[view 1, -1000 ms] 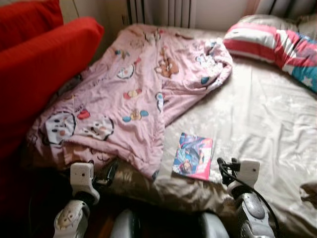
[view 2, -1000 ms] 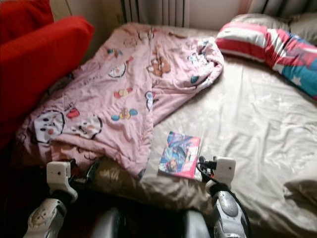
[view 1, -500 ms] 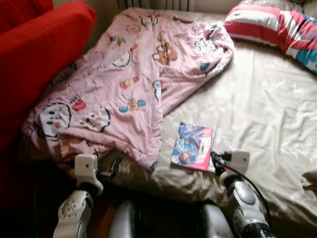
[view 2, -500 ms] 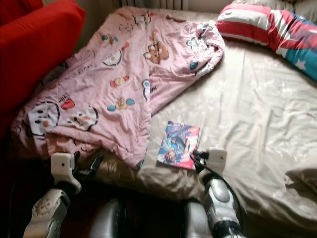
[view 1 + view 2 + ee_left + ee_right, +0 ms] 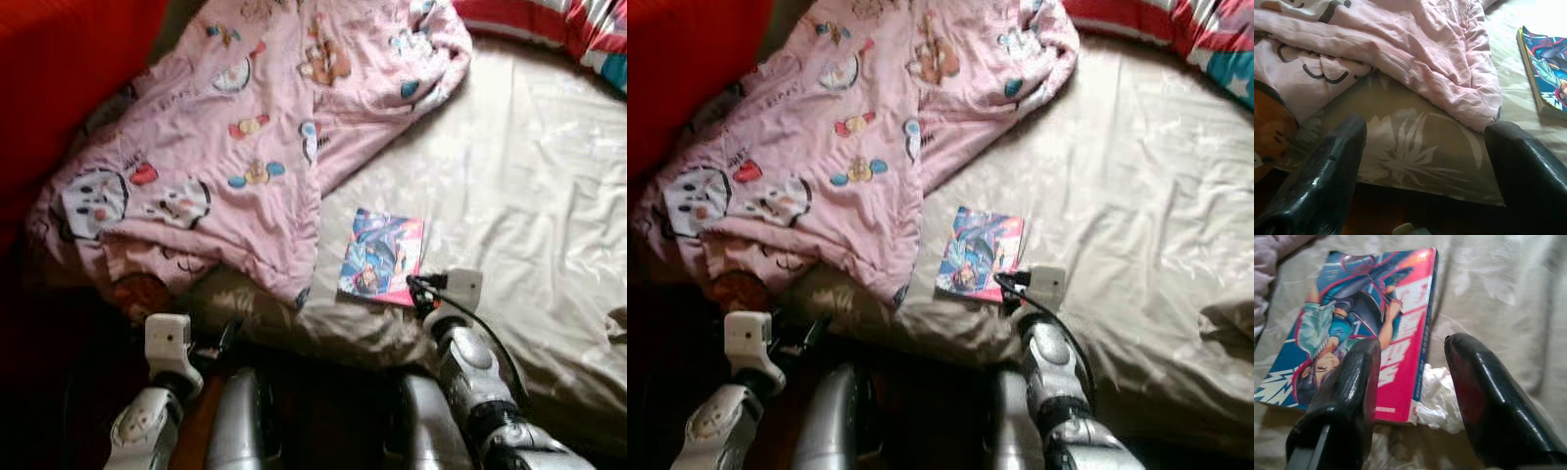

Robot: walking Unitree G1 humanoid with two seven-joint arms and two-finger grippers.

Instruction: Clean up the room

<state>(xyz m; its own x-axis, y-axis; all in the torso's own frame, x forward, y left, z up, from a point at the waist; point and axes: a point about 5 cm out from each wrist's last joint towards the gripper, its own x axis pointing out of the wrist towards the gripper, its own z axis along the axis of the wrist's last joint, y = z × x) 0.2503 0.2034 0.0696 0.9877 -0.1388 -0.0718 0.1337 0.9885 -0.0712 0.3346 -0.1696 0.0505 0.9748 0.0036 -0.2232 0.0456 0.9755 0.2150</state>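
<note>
A colourful comic book [image 5: 382, 257] lies flat on the beige bed sheet [image 5: 519, 186], just right of a crumpled pink cartoon quilt [image 5: 225, 127]. My right gripper [image 5: 1410, 345] is open at the book's near right corner. One finger [image 5: 1352, 382] hangs over the book's cover [image 5: 1366, 318] and the other sits over the sheet beside the spine. My left gripper [image 5: 1425, 129] is open and empty, low in front of the bed's near edge, facing the quilt's folded hem [image 5: 1440, 63].
A red cushion [image 5: 59, 69] stands at the left of the bed. A striped pillow [image 5: 578, 24] lies at the far right. An orange [image 5: 137, 294] cartoon face shows on the quilt at the bed's near left edge. The floor below is dark.
The camera has tilted down and come nearer to the bed. My right gripper has reached forward to the book's near corner. The left arm has moved down.
</note>
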